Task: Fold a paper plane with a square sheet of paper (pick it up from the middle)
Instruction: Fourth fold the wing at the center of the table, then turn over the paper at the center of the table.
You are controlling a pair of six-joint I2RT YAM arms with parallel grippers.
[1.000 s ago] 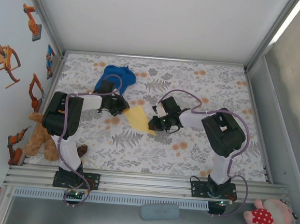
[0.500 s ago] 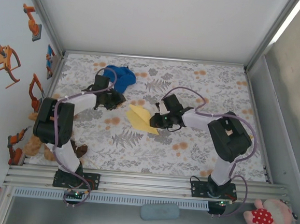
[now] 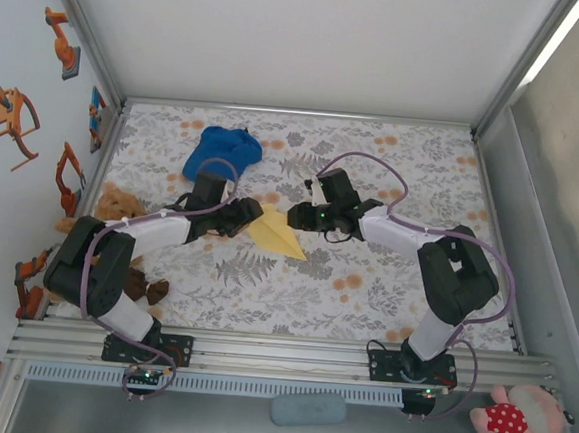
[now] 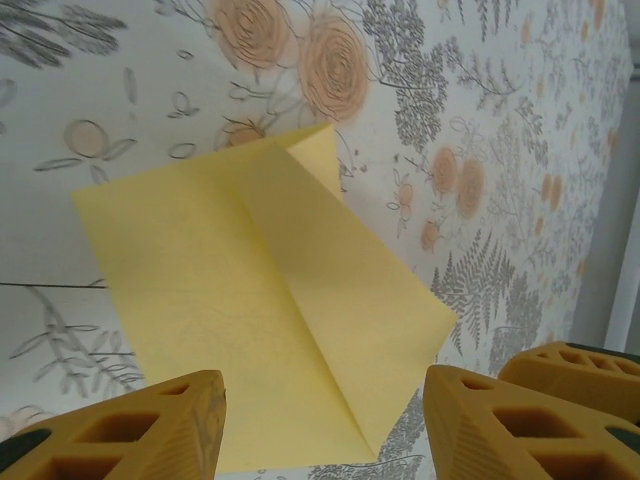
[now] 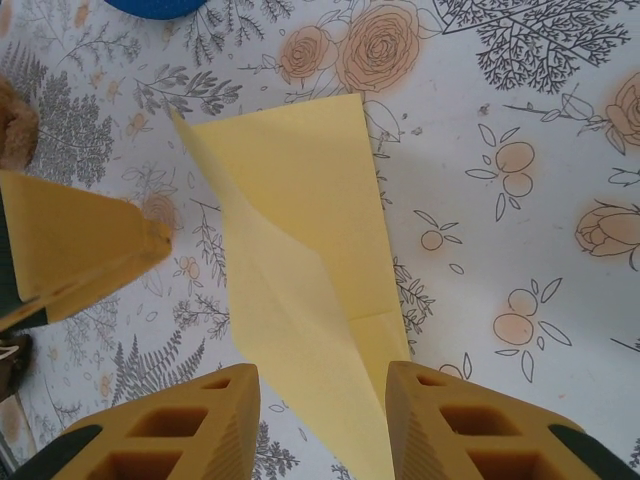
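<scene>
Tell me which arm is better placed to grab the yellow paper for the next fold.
Neither clearly: the yellow paper lies on the table below the open fingers of both grippers.

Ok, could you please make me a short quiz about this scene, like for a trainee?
1. True or false: the yellow paper lies between the left gripper and the right gripper.
2. Which colour is the cap lying beyond the left gripper? A. blue B. red C. green
3. Fill in: the jaws of both grippers stand ___, gripping nothing.

Key: 1. true. 2. A. 3. open.
</scene>
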